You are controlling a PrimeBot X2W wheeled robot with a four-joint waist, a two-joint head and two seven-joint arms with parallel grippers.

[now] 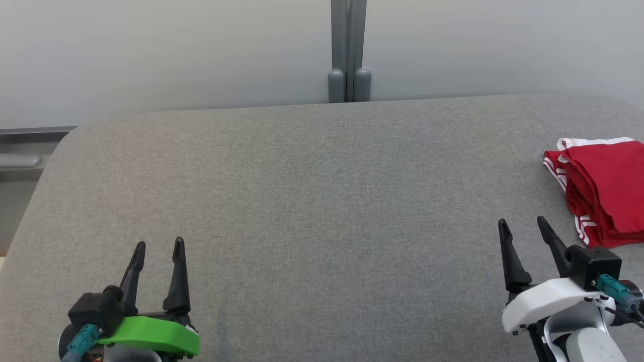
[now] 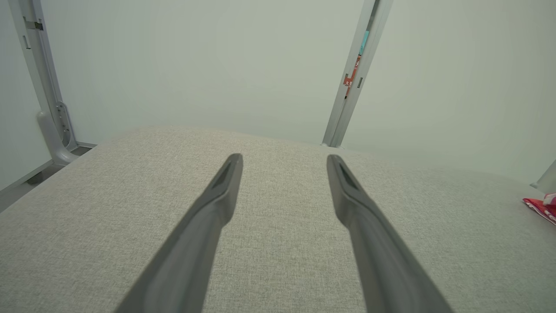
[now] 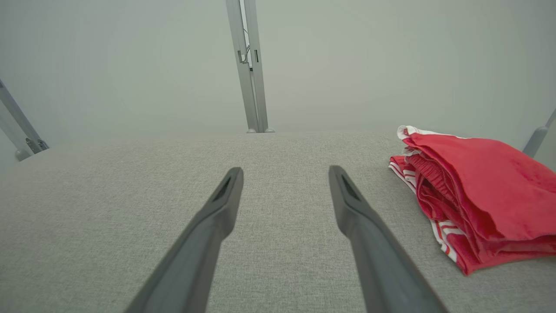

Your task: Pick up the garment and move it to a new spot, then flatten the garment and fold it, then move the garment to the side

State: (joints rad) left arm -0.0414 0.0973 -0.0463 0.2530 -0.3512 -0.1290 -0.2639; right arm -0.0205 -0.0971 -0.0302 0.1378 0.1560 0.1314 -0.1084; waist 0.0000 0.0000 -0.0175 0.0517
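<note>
Light is bright, soft and even in all three views; shadows on the grey padded surface [image 1: 322, 211] are barely there, and the pale wall [image 1: 176, 50] behind is evenly lit, a little hazy. The head view is sharp throughout; the wrist views have a pale greenish cast, lean the frame posts [image 2: 354, 74] outward toward the edges, and soften the dark fingers [image 3: 195, 252] near the bottom edge.

Left end effector [image 1: 159, 242] has a green shell [image 1: 151, 338], right end effector [image 1: 521, 220] white; fingers [image 1: 177, 281] dark and tapered.
</note>
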